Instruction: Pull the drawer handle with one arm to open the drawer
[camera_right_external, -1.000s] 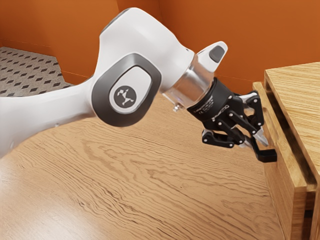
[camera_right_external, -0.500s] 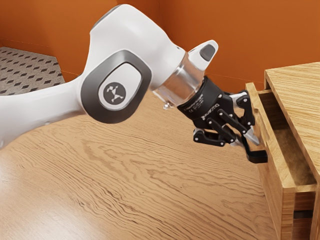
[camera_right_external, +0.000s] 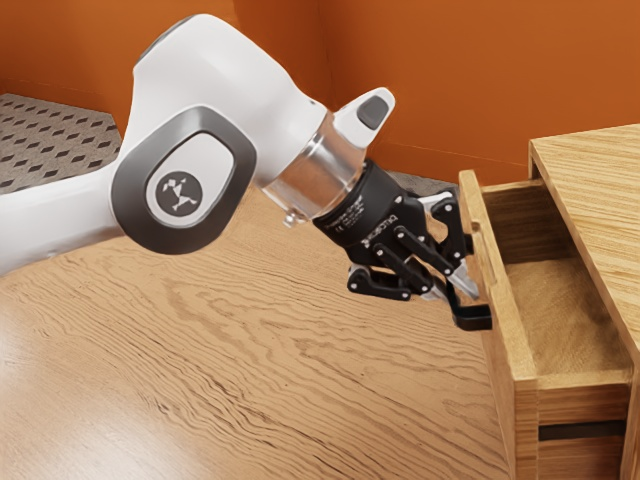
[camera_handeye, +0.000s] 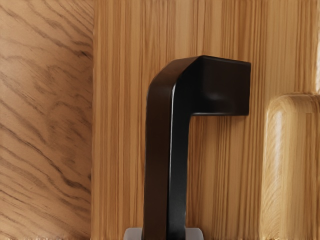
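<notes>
- drawer (camera_right_external: 505, 340): wooden, drawn partly out of the cabinet (camera_right_external: 590, 170), its bare inside showing.
- handle (camera_right_external: 476, 318): black bar on the drawer front, on the side facing away from the cabinet.
- tool (camera_right_external: 458, 287): black, fingers set narrow and clamped on the handle from two sides.
- arm (camera_right_external: 200, 180): white, above the worktop (camera_right_external: 250, 350), in front of the cabinet.

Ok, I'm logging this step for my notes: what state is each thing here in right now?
drawer: partly open, its front standing out from the cabinet.
handle: black bar on the drawer front, clamped between the gripper's fingers.
gripper: shut on the handle.
</notes>
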